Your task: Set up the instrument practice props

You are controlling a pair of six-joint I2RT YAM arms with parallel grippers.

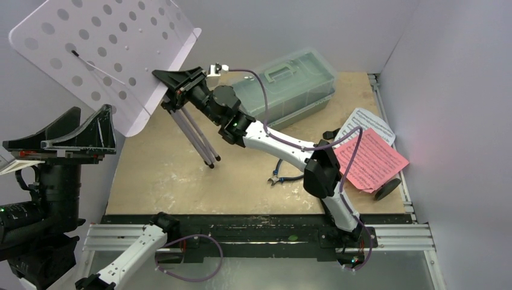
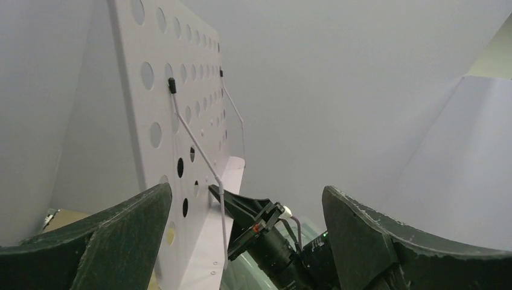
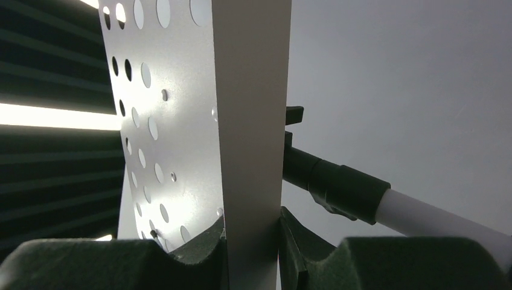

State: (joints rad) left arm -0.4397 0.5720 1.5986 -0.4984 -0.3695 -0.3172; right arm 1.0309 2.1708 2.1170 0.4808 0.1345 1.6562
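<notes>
The pale lilac perforated music stand [image 1: 102, 54] stands at the back left on its tripod legs [image 1: 196, 138], its desk tilted. My right gripper [image 1: 176, 81] is shut on the desk's lower shelf edge [image 3: 250, 151]; both pads press its lip. My left gripper [image 1: 60, 140] is open and empty, raised at the left beside the desk [image 2: 175, 96], apart from it. The pink sheet [image 1: 369, 160] lies on the white sheet [image 1: 365, 124] at the right. A black round base [image 1: 386, 188] shows at the pink sheet's front corner. The microphone is not clearly visible.
A translucent green lidded toolbox [image 1: 290, 81] sits at the back centre, close behind my right arm. Blue-handled pliers [image 1: 281, 176] lie under the right forearm. White walls close the left, back and right sides. An aluminium rail [image 1: 259, 235] runs along the near edge.
</notes>
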